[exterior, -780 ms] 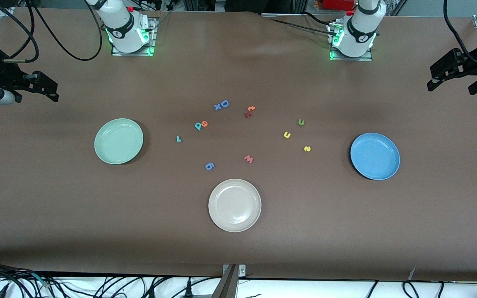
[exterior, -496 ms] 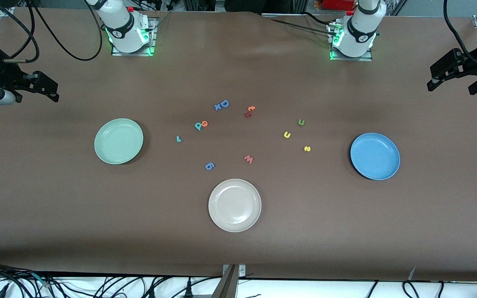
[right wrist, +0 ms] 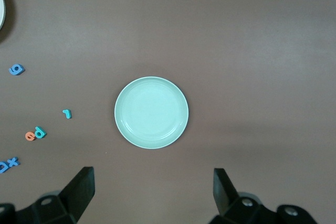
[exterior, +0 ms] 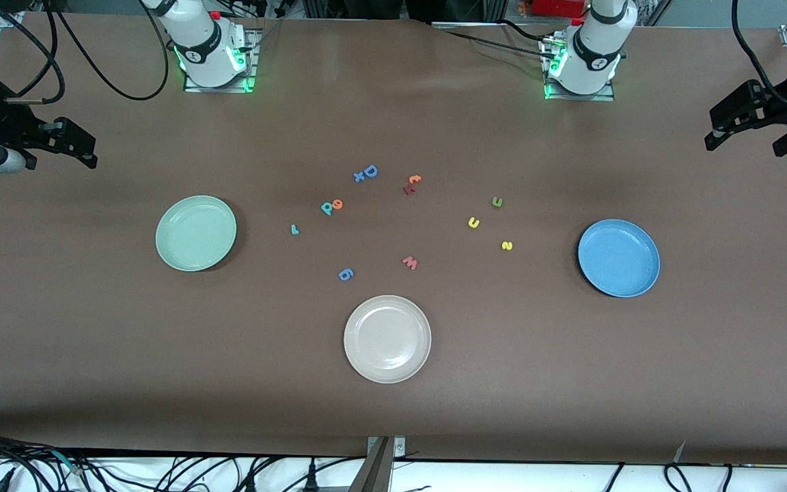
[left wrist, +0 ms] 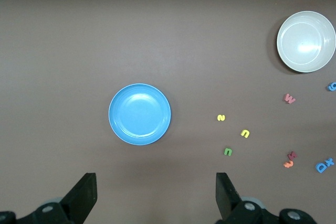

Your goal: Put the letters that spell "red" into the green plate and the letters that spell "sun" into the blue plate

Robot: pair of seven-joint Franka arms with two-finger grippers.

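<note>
Nothing has moved over the last moment, so sorting has not begun. Both plates, the green plate (exterior: pixel 196 233) and the blue plate (exterior: pixel 618 257), hold nothing. The teal r (exterior: pixel 294 229), teal d (exterior: pixel 327 208) and orange e (exterior: pixel 337 203) lie on the surface (exterior: pixel 393 410) between them, as do the yellow s (exterior: pixel 507 245), yellow u (exterior: pixel 474 222) and green n (exterior: pixel 496 201). The left claw (exterior: pixel 752 133) and right claw (exterior: pixel 69 145) wait high at the ends, fingers apart, empty.

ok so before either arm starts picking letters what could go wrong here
1. The teal d and orange e touch, so a pinch on one may drag or lift the other.
2. The blue D and blue 9 lie near the teal r and could be taken by mistake.
3. The letters are tiny and flat; the open left pincer or right pincer may slip off and flick one away from the green plate or blue plate.
</note>
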